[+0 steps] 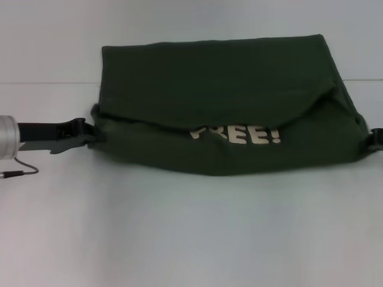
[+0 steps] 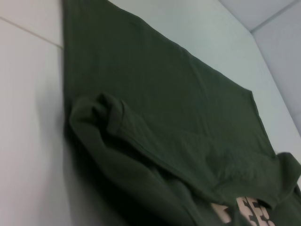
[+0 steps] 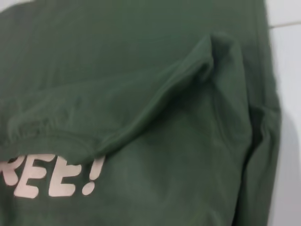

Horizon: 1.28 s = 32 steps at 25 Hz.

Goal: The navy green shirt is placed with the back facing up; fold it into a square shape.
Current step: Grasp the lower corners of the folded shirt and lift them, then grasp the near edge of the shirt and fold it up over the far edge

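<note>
The navy green shirt [image 1: 221,95] lies across the far middle of the white table, folded into a wide band. A plain flap hangs over the front layer, where the cream letters "REE!" [image 1: 242,134] show. Its lower edge sags in the middle between the two ends. My left gripper [image 1: 88,133] reaches in low from the left and is shut on the shirt's left end. Only a sliver of my right gripper [image 1: 376,140] shows, at the shirt's right end. The left wrist view shows the bunched left corner [image 2: 101,117], and the right wrist view shows the flap's fold [image 3: 188,80] above the lettering.
The white table [image 1: 191,233] spreads out in front of the shirt. A thin cable [image 1: 24,170] loops under the left arm. A seam line [image 1: 42,82] runs across the table's far part behind the shirt.
</note>
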Each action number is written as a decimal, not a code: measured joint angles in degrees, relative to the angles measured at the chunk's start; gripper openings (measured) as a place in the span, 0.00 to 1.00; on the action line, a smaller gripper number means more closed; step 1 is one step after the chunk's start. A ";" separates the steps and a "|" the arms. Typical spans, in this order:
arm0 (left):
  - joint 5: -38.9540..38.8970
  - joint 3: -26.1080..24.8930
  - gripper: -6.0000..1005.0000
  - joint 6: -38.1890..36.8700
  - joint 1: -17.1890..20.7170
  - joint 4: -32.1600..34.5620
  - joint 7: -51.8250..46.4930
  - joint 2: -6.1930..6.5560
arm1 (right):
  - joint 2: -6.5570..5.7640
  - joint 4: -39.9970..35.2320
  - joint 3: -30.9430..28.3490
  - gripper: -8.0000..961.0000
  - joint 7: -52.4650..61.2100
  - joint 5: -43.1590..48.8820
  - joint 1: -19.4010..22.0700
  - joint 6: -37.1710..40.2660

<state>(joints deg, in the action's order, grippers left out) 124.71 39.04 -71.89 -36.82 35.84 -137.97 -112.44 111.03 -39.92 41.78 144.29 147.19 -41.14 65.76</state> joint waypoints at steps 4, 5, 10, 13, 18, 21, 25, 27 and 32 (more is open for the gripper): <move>0.11 0.06 0.01 -2.78 1.50 1.35 -0.25 1.09 | -0.05 -3.43 -1.79 0.03 -0.35 -0.40 2.21 3.48; 0.13 0.06 0.01 -2.99 1.68 1.46 -0.31 1.17 | -0.14 -3.63 -2.18 0.03 -0.51 -0.51 2.45 3.91; 0.59 0.07 0.01 -4.43 2.08 1.64 -0.17 1.29 | -0.12 -3.70 -2.48 0.03 -1.03 -0.93 2.71 5.10; 1.22 0.07 0.01 -7.35 2.47 2.24 0.30 1.27 | -0.10 -3.91 -2.64 0.03 -1.28 -1.04 2.65 8.56; 1.44 0.06 0.01 -18.69 5.32 7.00 1.32 1.26 | -0.09 -6.85 -4.66 0.03 -2.79 -1.60 4.42 21.74; 2.03 0.12 0.01 -25.72 7.41 10.13 1.29 1.26 | 0.23 -9.46 -5.41 0.03 -4.69 -2.54 6.60 31.39; 2.87 0.09 0.01 -34.11 10.65 14.68 1.27 0.71 | 0.38 -10.86 -5.70 0.03 -6.92 -3.18 9.43 40.13; 2.99 -0.15 0.01 -36.15 11.98 16.00 1.09 0.58 | 0.36 -10.91 -5.94 0.03 -7.63 -3.20 10.47 42.12; 3.00 -1.10 0.01 -38.68 12.83 16.30 1.72 1.04 | -0.22 -10.47 -8.19 0.03 -9.82 -3.31 11.54 44.61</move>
<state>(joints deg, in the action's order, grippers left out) 127.71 37.94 -110.56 -23.98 52.14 -136.26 -111.40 110.81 -50.40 33.60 134.48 143.88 -29.60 110.36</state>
